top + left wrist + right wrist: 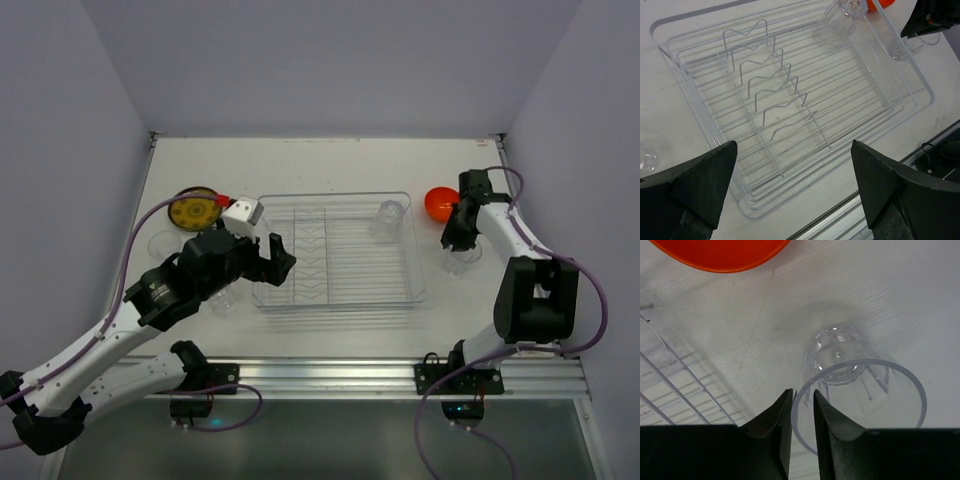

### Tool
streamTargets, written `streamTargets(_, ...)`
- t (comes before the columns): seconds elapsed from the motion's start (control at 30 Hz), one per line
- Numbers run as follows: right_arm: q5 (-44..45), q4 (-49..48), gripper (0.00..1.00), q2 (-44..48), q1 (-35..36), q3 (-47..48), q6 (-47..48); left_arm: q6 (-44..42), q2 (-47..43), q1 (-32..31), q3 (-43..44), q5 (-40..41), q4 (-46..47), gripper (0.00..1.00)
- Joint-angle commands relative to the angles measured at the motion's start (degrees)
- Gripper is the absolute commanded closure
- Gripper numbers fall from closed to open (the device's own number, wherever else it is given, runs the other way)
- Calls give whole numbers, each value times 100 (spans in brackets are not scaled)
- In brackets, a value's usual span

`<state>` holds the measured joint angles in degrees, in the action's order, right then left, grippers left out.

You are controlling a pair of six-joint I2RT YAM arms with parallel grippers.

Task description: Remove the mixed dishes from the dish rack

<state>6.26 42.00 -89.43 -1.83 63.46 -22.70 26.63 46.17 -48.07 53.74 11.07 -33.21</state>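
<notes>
The clear dish rack [340,262] lies mid-table, with one clear glass cup [388,218] in its far right corner; both also show in the left wrist view, the rack [790,90] and the cup [847,15]. My left gripper [283,262] is open and empty at the rack's near left edge [794,150]. My right gripper [458,238] is opening at the rim of another glass cup [860,385], right of the rack, one finger inside the rim and one outside [802,412]. The orange bowl [438,203] sits just beyond it on the table. The yellow plate [195,210] lies left of the rack.
Two more glass cups stand left of the rack, one [163,245] near the plate and one [225,298] under my left arm. Grey walls close the table on three sides. A metal rail [330,372] runs along the near edge.
</notes>
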Motion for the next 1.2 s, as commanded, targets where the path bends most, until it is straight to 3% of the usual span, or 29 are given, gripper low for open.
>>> streamTargets(0.0, -90, -122, 74, -57, 33, 52, 99, -237, -21, -9, 128, -17, -18, 0)
streamTargets(0.03, -64, -104, 69, -49, 33, 70, 99, -246, -3, -9, 181, 9, -45, 0)
streamTargets(0.07, -29, -69, 58, 21, 50, 87, 108, -281, 6, -9, 303, 27, -89, 0)
streamTargets(0.17, 33, 106, 43, 310, 112, 149, 125, -290, 102, -9, 540, 71, -177, 0)
streamTargets(0.27, 103, 229, 37, 846, 139, 149, 99, -203, 330, -9, 716, 18, -98, 0)
streamTargets(0.4, 655, 450, 21, 2450, 139, 193, -155, 130, 1119, -53, 1032, 17, -1, 0)
streamTargets(0.47, 850, 258, 1, 3200, 139, -60, -226, 333, 1332, -158, 1104, 176, 243, 0)
streamTargets(0.63, -703, -674, 1, 5650, 139, -1115, -498, 396, 2333, -369, 1322, 159, 1316, 0)
streamTargets(0.67, -1193, -823, 1, 5847, 139, -1360, -594, 282, 2570, -378, 1454, 115, 1587, 0)
streamTargets(0.8, -1610, -570, 1, 6165, 139, -1354, -736, 70, 4044, -483, 2359, -184, 1871, 0)
streamTargets(0.97, -1778, -385, 1, 6445, 139, -1240, -701, 219, 5540, -624, 3876, 0, 1574, 0)
streamTargets(1.1, -884, -34, 1, 6648, 139, -1038, -613, 421, 6647, -668, 4766, 622, 1326, 0)
streamTargets(1.17, -898, 19, 1, 6763, 139, -1011, -613, 553, 6895, -668, 5023, 834, 1186, 0)
